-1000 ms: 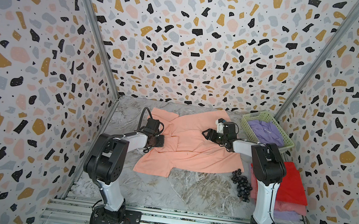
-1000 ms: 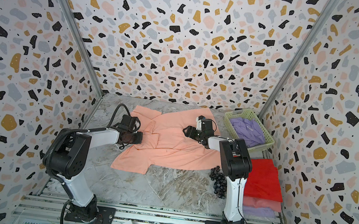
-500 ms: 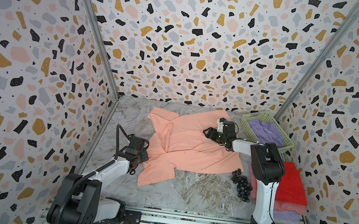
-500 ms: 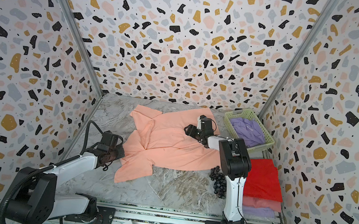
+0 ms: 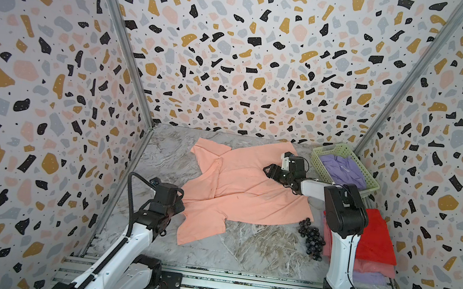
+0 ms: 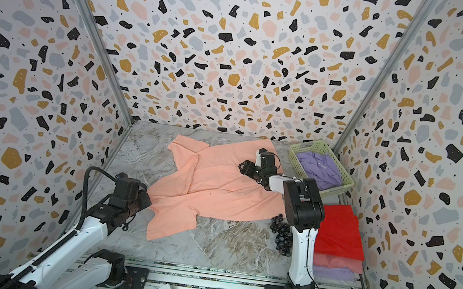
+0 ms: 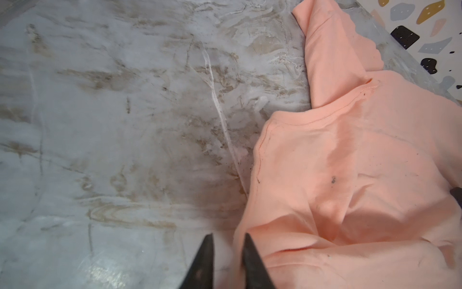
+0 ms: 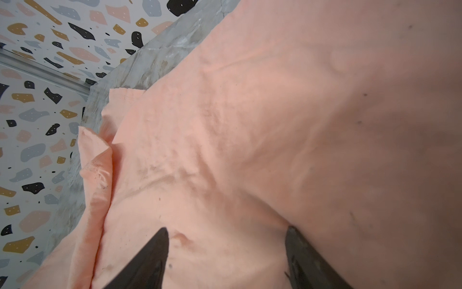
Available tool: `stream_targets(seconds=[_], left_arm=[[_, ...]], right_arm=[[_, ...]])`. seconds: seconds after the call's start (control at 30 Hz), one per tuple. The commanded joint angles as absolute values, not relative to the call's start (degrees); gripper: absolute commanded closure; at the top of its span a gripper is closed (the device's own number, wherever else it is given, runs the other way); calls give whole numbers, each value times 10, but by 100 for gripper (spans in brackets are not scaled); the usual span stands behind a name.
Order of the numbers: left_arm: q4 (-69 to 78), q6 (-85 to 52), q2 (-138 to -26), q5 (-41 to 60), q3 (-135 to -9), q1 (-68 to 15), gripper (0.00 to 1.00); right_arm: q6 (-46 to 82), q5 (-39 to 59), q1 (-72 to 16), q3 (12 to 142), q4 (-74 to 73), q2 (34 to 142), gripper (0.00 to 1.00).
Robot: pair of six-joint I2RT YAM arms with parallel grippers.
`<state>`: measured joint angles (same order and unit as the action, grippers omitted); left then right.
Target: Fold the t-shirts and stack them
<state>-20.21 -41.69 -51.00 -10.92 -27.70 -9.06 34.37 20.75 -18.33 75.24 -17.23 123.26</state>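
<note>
Its near sleeve dragged forward since a second ago, the peach shirt [image 5: 248, 190] is lying spread across the marble table [image 5: 255, 247]. At its left edge the left pincer [image 7: 227, 237] is gripping the cloth; the right pincer [image 8: 226, 229] is resting wide open on it.

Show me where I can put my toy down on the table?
Best spot: the bare table in front, between the peach shirt, the grapes and the rail. Another patch lies far left, between shirt and wall. The right side is crowded: basket, folded shirts, grapes, right arm.
</note>
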Motion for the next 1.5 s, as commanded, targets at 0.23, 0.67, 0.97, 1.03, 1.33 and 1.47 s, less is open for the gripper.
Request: stream_targets(seconds=[0.23,0.67,0.97,1.03,1.33,1.47], left_arm=[[-93,-332,-706,-65,-454,-145,39],[-29,-191,-1065,-3,-726,-156,39],[-69,-175,-1200,-5,-852,-156,42],[-73,-175,-1212,5,-859,-156,44],[-76,-177,-1226,8,-859,-155,86],[-92,-194,-1200,-39,-843,-140,100]], right_arm=[[297,230,-179,738,-155,1173,25],[275,242,-174,725,-157,1166,24],[274,243,-164,718,-149,1171,24],[274,244,-161,718,-148,1171,24],[281,242,-153,724,-147,1183,24],[292,225,-148,722,-139,1189,24]])
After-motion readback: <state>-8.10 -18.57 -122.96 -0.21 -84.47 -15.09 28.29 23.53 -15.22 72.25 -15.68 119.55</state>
